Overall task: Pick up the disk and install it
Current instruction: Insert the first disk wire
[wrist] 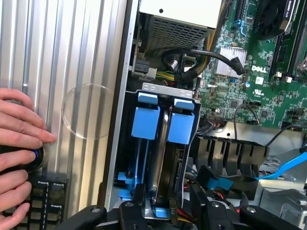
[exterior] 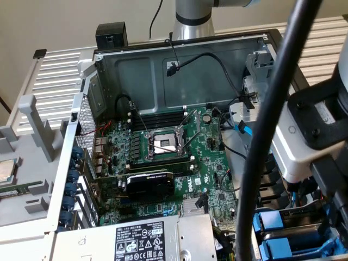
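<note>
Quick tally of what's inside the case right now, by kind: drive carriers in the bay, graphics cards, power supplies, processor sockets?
blue drive carriers: 2, side by side in the bay
graphics card: 1
power supply: 1
processor socket: 1
Total: 5

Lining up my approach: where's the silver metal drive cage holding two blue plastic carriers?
The silver metal drive cage sits at the exterior view's lower right, beside the green motherboard, directly in front of the gripper.
</note>
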